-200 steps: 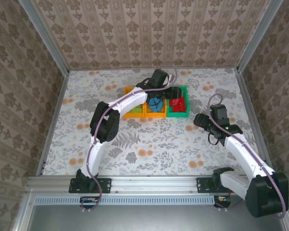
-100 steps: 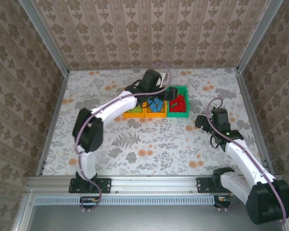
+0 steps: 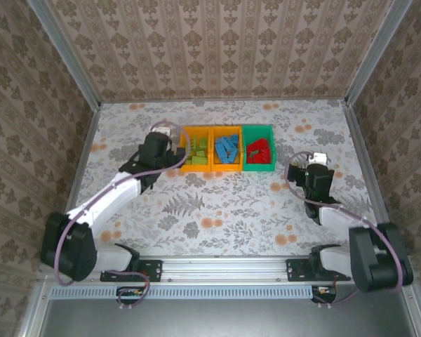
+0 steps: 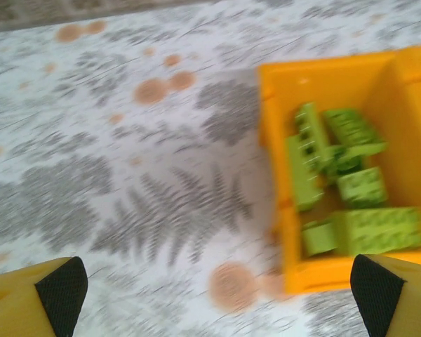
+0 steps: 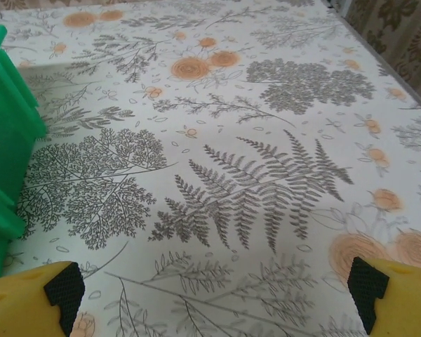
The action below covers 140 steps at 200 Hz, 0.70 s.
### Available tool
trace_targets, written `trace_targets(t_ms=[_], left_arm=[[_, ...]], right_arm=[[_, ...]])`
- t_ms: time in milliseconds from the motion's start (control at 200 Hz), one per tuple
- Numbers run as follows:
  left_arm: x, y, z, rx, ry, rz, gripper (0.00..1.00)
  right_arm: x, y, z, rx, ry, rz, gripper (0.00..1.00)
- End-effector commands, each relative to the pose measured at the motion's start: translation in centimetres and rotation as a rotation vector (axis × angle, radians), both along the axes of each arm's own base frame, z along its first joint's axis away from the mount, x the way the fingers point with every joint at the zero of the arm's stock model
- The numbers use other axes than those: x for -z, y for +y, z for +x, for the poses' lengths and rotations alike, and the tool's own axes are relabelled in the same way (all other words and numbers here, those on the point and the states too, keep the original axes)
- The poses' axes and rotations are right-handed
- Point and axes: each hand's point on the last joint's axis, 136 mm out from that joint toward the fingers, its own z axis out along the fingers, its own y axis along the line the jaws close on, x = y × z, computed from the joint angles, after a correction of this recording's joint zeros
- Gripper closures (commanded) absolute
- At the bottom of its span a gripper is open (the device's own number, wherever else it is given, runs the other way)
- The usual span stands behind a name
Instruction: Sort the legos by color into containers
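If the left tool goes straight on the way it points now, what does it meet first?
Probably the bare table, just beside the yellow bin of green bricks; depth is unclear.

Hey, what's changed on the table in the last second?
The left gripper, open, pulled back from over the containers to the left, now beside the left orange bin. The right arm folded toward its base, the right gripper open beside the green bin. Containers and sorted legos stayed put.
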Motion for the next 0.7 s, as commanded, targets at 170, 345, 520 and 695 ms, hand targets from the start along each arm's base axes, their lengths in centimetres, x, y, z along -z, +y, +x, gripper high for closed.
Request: trace_targets(t_ms=[170, 345, 520, 695], left_arm=[[-0.5, 9.4, -1.1, -0.211, -0.134, 0.110, 0.00], [2.5, 12.4, -0.7, -0.240, -0.191, 0.109, 0.00], [6.2, 14.7, 0.9, -0.262, -0.162, 0.089, 0.00], [5.3, 14.4, 3.2, -0.212, -0.287, -0.002, 0.00]], right_arm=[[-0.9, 1.3, 4.8, -0.086, -0.131, -0.018, 0.00], [-0.8, 1.2, 5.0, -0.088, -0.127, -0.014, 0.00], [-0.8, 1.2, 5.0, -0.088, -0.125, -0.013, 0.01], [-0.8, 1.2, 5.0, -0.089, -0.126, -0.013, 0.00]])
